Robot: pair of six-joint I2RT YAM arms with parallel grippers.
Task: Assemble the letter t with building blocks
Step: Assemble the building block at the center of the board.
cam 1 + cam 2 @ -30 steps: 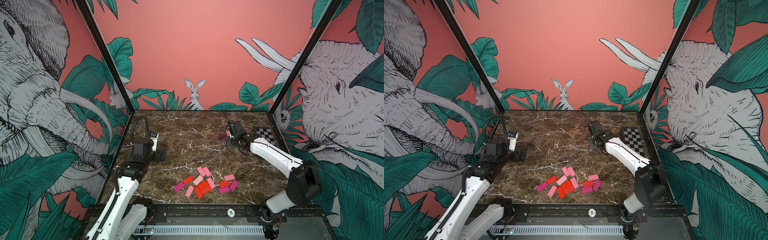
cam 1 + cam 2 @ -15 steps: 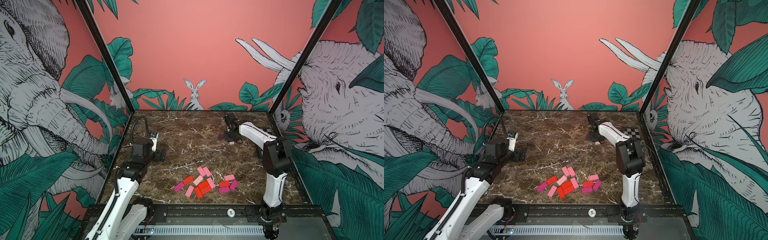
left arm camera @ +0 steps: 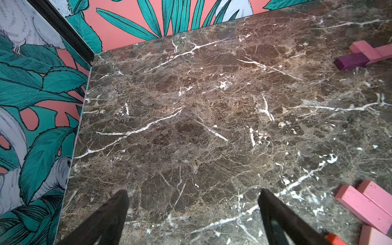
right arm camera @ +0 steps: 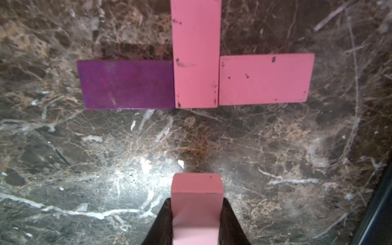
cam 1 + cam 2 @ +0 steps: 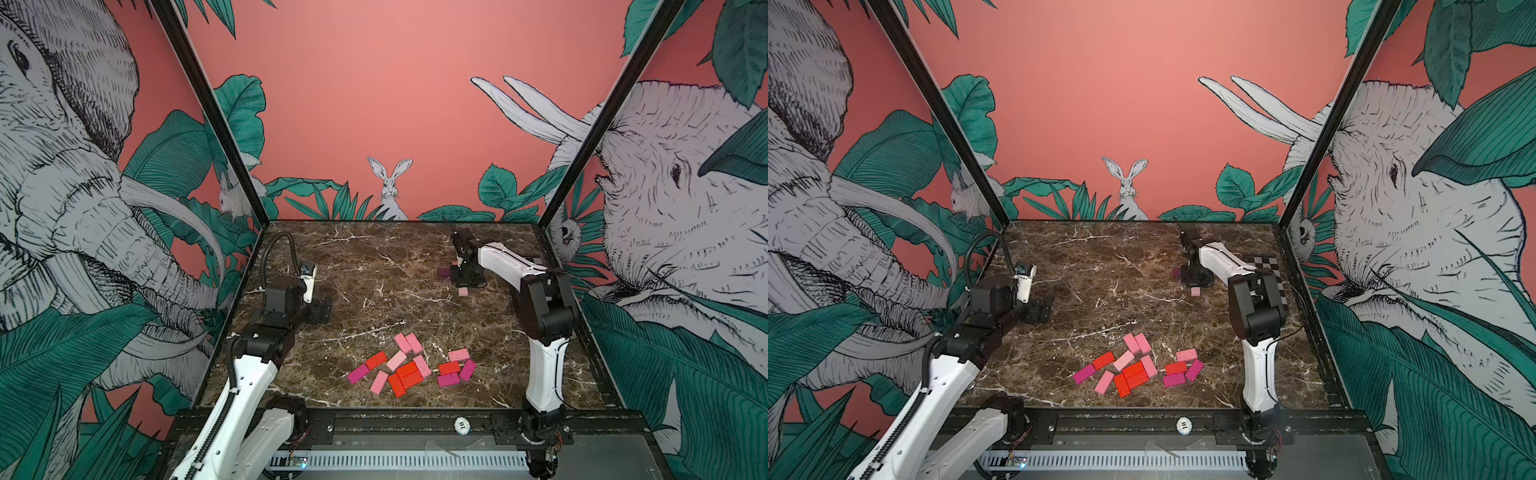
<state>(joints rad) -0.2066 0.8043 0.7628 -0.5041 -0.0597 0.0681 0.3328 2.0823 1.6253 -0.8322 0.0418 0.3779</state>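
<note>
Right wrist view: right pincer (image 4: pixel 196 204) holds a pink block (image 4: pixel 197 186), left pincer (image 3: pixel 193 191) wide. We should lay it straight, touching the stem (image 4: pixel 196 53) at six o'clock.

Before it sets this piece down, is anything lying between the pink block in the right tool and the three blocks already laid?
Nothing visible does. Only bare marble table separates the held pink block, in the shut right tool, from the purple block, middle pink block and side pink block.

Middle desk (image 5: pixel 374 291): bare, open passage.
Front: loose blocks (image 5: pixel 409 368) clutter.
Far right: laid blocks (image 4: pixel 196 80) obstruct.
</note>
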